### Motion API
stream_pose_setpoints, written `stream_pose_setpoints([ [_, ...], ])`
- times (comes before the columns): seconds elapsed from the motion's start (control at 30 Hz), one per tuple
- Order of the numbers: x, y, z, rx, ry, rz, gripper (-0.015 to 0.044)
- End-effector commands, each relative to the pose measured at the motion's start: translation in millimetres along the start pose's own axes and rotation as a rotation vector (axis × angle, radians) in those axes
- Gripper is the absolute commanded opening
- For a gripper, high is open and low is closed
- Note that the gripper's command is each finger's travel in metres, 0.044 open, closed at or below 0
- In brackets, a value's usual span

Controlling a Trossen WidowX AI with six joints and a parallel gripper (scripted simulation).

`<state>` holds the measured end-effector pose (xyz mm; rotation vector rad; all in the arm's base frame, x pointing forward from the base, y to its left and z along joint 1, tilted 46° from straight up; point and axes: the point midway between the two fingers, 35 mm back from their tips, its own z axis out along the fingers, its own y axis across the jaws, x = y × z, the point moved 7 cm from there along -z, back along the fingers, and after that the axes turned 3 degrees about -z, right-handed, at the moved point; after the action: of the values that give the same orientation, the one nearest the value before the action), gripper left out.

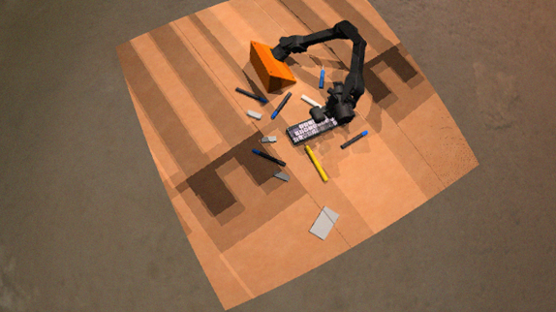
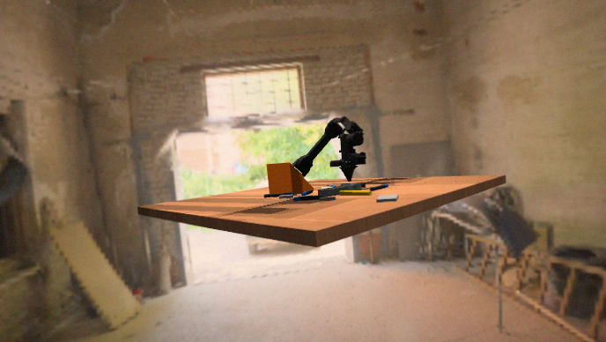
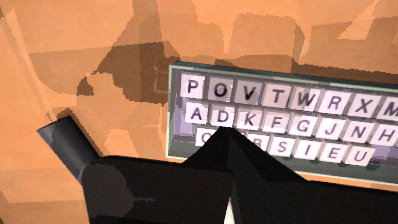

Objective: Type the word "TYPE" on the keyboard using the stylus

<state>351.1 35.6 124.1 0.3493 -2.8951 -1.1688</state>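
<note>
The keyboard (image 1: 304, 134) (image 2: 328, 191) (image 3: 301, 125) lies on the desk. In the wrist view its T, P and E keys show; I see no Y key, as the fingers cover part of the bottom row and the right end is cut off. My gripper (image 2: 350, 179) (image 3: 225, 133) is shut with nothing between its fingers. It points down a little above the keyboard, its tips overlapping the D key in the wrist view. A blue pen (image 1: 322, 78) with a thin pale tip lies behind the arm's wrist. A yellow pen (image 1: 316, 163) (image 2: 355, 192) lies in front of the keyboard. I cannot tell surely which is the stylus.
Dark blue-ended pens (image 1: 281, 106) (image 1: 269, 157) (image 1: 354, 139) lie around the keyboard. A dark cylinder (image 3: 70, 145) is left of it in the wrist view. Small pale blocks (image 1: 253, 114) (image 1: 268, 139), a grey slab (image 1: 324, 223) and the orange wedge (image 1: 267, 65) (image 2: 282, 178) also stand on the desk.
</note>
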Motion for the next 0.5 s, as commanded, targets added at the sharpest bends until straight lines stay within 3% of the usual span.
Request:
stream_pose_setpoints([
  [0.0,-2,-1,2,-0.029,0.013,0.013,0.0000],
  [0.27,-2,-4,2,-0.028,0.013,0.012,0.0000],
  [0.47,3,-69,4,-0.025,0.013,0.012,0.0000],
])
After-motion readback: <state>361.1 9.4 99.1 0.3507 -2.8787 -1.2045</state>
